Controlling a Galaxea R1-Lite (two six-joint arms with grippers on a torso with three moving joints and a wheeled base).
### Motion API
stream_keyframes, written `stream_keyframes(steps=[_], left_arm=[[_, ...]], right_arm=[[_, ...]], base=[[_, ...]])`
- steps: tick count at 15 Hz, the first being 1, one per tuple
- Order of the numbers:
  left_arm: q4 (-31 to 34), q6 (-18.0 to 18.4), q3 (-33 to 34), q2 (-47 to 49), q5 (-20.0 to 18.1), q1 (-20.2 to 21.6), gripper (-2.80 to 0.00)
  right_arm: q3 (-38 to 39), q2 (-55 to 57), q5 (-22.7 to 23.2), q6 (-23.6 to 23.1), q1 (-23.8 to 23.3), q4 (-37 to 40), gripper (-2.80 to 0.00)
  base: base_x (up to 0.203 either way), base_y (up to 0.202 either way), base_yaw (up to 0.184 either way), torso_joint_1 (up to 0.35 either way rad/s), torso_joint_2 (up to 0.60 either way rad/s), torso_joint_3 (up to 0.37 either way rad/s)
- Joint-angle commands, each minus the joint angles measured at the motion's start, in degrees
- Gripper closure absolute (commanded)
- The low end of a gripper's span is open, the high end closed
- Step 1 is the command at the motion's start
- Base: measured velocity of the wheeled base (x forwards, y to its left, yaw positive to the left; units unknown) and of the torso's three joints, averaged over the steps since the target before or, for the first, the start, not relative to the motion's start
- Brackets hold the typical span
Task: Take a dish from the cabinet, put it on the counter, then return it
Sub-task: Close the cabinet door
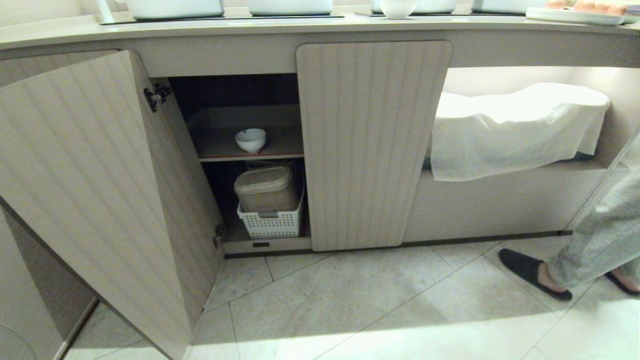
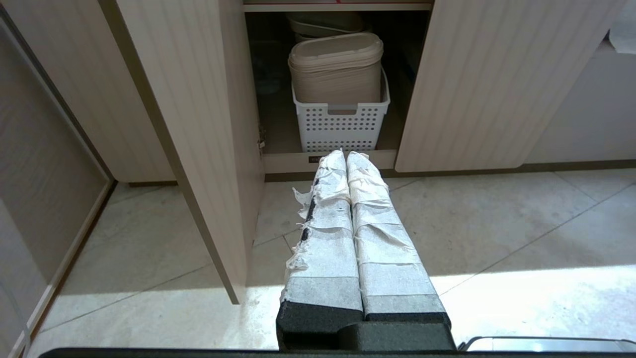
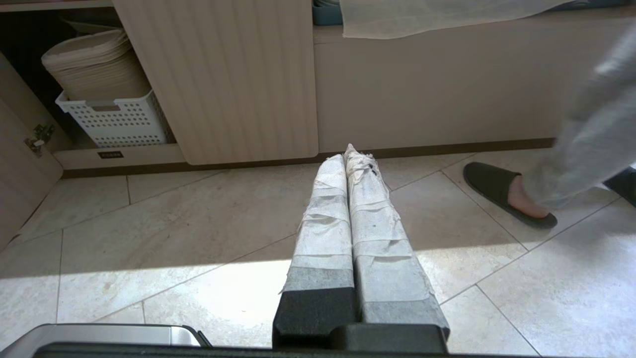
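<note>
The dish (image 1: 250, 139), light, slick, breakable ceramic mid-shelf (image 1: 280, 146), wants a rim pinch; both end effectors (image 2: 346, 155) (image 3: 346, 151) are pressed together, empty.

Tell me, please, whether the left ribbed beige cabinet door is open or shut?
Open: the left ribbed beige cabinet door is swung outward, exposing the small white ceramic bowl on the shelf.

Person (image 1: 595, 250) cut off at the frame edge above the legs — cabinet (image 1: 370, 145) interior behind the shut door hidden
</note>
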Motion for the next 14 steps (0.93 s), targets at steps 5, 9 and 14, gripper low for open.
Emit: stream_keyframes(steps=[5,9,14], left_arm=[[-0.02,-0.04,0.00,0.08,0.00,0.01,0.00],[-0.11,-0.04,0.00,0.08,0.00,0.01,0.00],[-0.06,0.05,0.00,0.08,0.00,0.01,0.00]], right_arm=[[0.01,0.06,-0.02,0.01,0.01,-0.02,0.00],[0.01,0.06,-0.02,0.01,0.01,-0.02,0.00],[0.01,0.06,-0.02,0.01,0.01,-0.02,0.00]], base=[[0.000,0.000,0.000,0.000,0.00,0.000],[0.000,0.000,0.000,0.000,0.00,0.000],[0.000,0.000,0.000,0.000,0.00,0.000]])
